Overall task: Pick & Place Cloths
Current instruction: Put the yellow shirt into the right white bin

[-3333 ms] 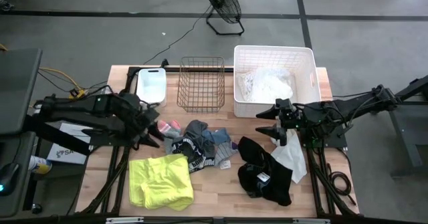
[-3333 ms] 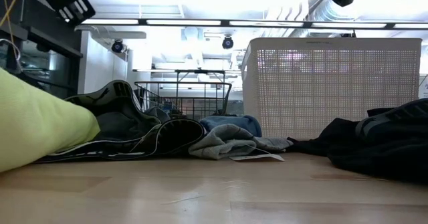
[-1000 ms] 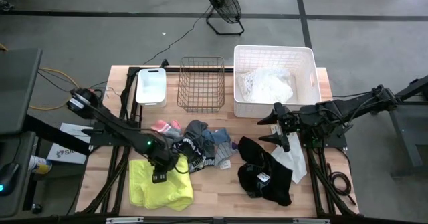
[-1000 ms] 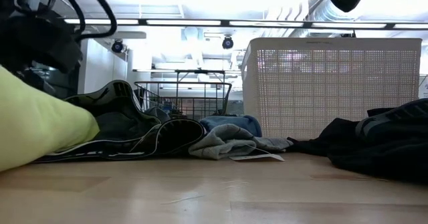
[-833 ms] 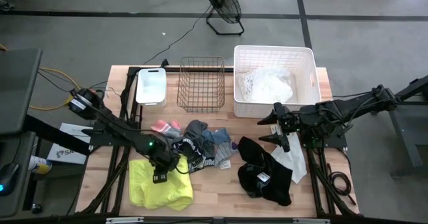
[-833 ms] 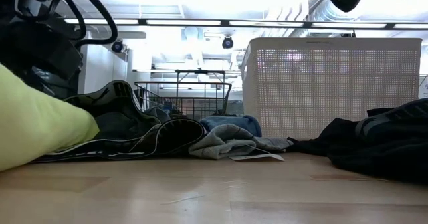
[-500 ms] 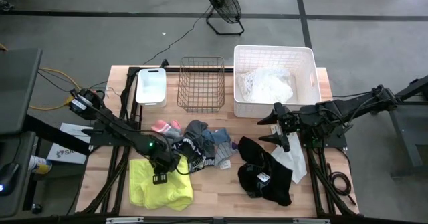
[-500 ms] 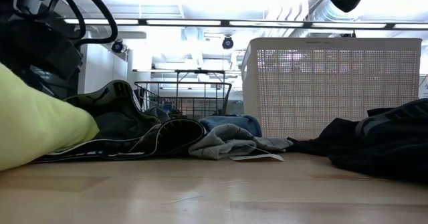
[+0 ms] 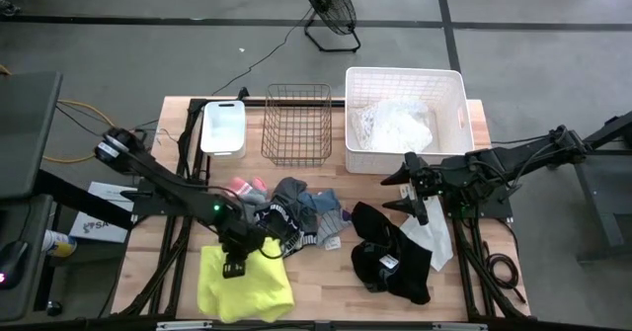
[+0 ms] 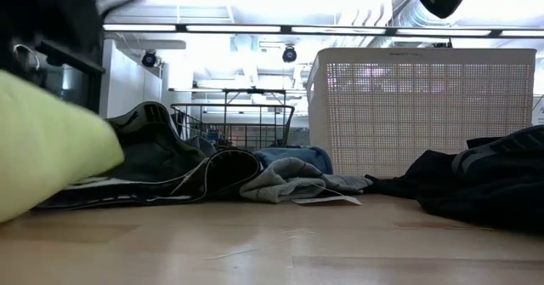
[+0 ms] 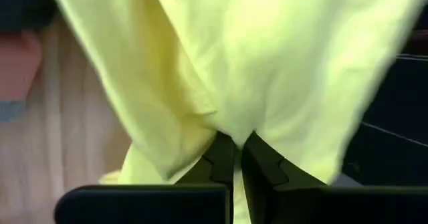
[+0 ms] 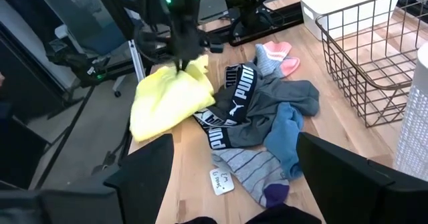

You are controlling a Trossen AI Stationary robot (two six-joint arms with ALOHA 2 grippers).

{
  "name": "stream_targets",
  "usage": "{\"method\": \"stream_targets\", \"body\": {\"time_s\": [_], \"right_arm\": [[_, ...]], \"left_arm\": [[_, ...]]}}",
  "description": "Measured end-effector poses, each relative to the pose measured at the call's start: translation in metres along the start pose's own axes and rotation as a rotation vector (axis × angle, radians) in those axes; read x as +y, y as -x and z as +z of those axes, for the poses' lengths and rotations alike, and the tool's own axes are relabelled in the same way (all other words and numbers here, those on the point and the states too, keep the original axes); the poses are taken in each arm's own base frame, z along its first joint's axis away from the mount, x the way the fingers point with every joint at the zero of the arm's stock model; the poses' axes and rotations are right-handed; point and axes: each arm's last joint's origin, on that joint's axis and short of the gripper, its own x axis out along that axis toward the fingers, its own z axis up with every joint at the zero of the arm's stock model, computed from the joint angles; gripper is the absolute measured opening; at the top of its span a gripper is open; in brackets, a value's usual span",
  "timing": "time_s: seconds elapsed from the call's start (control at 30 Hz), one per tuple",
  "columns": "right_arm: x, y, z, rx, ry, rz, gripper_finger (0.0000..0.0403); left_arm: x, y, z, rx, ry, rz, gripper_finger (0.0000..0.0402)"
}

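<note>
Pinching the neon-yellow cloth [image 11: 267,70], left gripper [image 9: 235,256] jaws closed; right gripper [image 9: 417,198] jaws apparently wide, empty.

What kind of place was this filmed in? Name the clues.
Probably a robotics lab or workshop: a wooden table on a bare grey floor with taped lines, a floor fan, and exposed ceiling ducts with strip lights.

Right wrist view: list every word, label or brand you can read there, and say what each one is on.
"PUMA", white letters, on the black waistband of the dark garment in the middle pile.
"PUMA" again, partly folded, on the same band's lower stretch.
White paper tag beside the striped grey cloth: handwriting on it, too small to read.
Neon-yellow cloth, pinched by the left gripper: no print visible.
</note>
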Motion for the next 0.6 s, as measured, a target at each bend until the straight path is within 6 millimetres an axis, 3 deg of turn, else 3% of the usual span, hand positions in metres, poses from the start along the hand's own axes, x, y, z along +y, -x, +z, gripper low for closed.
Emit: {"method": "stream_targets", "body": {"time_s": [0.37,0.6], "right_arm": [[0.001,0.000,0.002,-0.024,-0.004,0.012,0.0309],[0.004,0.001,0.009,-0.099,-0.008,0.038,0.0309]], "left_arm": [[-0.052,0.080,0.017,-0.236,-0.069,-0.041,0.0004],[-0.078,0.129,0.027,-0.480,-0.199,0.054,0.0004]]}}
